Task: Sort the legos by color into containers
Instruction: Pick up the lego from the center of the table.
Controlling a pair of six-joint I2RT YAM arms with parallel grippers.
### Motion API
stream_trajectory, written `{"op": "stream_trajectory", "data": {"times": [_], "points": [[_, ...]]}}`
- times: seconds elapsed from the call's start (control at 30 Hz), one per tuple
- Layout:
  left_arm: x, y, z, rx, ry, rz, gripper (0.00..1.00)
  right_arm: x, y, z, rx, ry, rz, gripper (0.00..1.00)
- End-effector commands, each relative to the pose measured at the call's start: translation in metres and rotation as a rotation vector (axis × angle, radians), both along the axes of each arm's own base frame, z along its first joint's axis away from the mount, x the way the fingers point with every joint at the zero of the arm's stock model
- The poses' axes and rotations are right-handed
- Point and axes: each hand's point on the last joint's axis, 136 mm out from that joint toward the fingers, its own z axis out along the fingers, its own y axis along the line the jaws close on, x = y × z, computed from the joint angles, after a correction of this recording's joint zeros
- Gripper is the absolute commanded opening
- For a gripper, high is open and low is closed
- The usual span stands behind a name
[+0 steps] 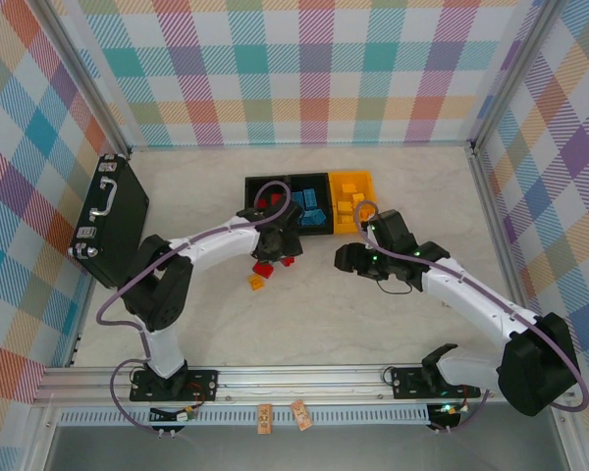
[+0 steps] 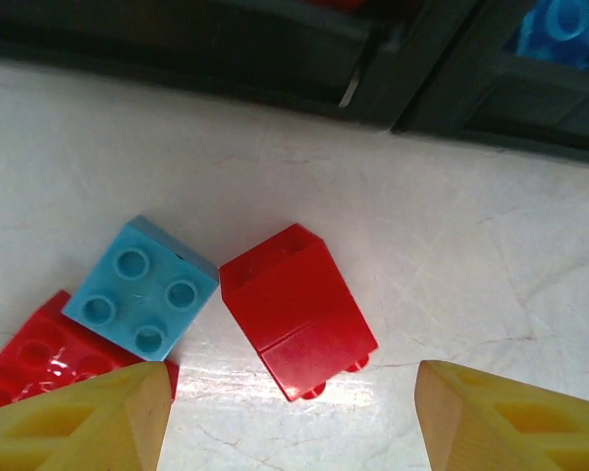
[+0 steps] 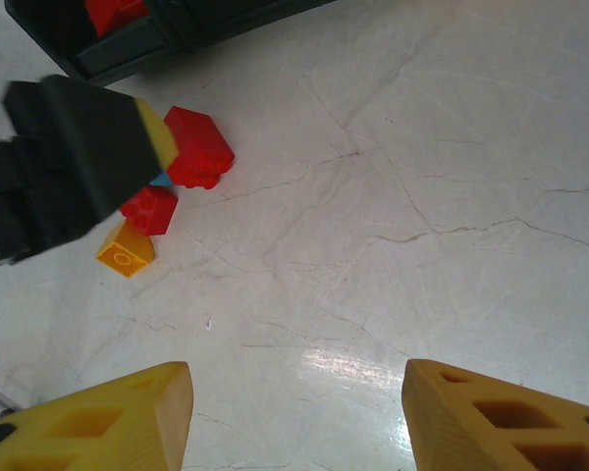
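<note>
My left gripper (image 1: 275,247) hangs low over a small cluster of legos just in front of the containers. In the left wrist view its jaws (image 2: 293,424) stand open, with nothing between them. A red lego (image 2: 296,309) lies on its side just beyond the tips, and a blue lego (image 2: 142,299) and a second red lego (image 2: 29,361) sit to its left. An orange lego (image 1: 256,284) lies nearest the arms. My right gripper (image 1: 348,257) is open above bare table (image 3: 296,417). The three containers are a black bin (image 1: 267,178) holding reds, a black bin (image 1: 310,177) holding blues, and a yellow-orange bin (image 1: 353,177).
A flat black case (image 1: 113,216) with a metal handle lies at the far left. The bin walls (image 2: 226,49) rise right behind the cluster. Bare tabletop stretches in front of and to the right of the right gripper. Metal frame rails edge the table.
</note>
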Motion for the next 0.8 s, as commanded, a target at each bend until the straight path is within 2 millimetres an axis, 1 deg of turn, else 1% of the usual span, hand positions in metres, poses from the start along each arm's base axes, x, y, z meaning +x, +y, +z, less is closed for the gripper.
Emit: {"op": "stream_trajectory", "data": {"times": [0.0,0.4,0.67,0.77], "points": [[0.0,-0.007,-0.006,-0.007,0.025,0.053,0.66,-0.003,-0.004,-0.004,-0.016,0.004,-0.008,0.59],[0.003,-0.016,-0.024,0.045,0.063,0.055,0.56,-0.005,-0.008,-0.007,-0.037,-0.001,-0.009,0.59],[0.004,-0.021,-0.031,0.062,0.082,0.032,0.37,-0.006,-0.008,-0.009,-0.035,0.0,-0.007,0.59],[0.003,-0.021,-0.031,0.064,0.082,0.023,0.33,-0.007,-0.008,-0.011,-0.033,0.002,-0.007,0.59]]}}
